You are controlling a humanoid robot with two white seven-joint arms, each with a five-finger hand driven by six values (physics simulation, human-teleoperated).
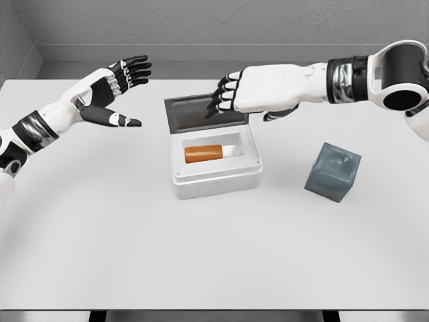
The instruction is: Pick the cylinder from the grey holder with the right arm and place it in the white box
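Head view showing an orange cylinder (202,153) lying on its side inside the white box (214,182), near the middle of the table (134,255). Already sitting where it belongs, by the look of it. Hanging over the back of the box, by its open dark lid (201,111): the right hand (231,94), fingers loose and bent down a little, holding nothing. Not touching the cylinder.

Standing alone toward the right edge of the table, well apart from the box: the grey holder (333,172), with nothing showing in its top.

Floating over the far left part of the table: the left hand (114,87), fingers spread wide, holding nothing.

Probably finishing the step now, so pulling the right hand away is the job. Doing it well:
- lifting the hand straight up first, not sideways
- keeping the fingers loose, so nothing is getting caught
- staying off the lid and the box wall, so the box is not sliding
- swinging back toward the right edge only when the fingers are above the lid
- going high over the grey holder, not bumping it
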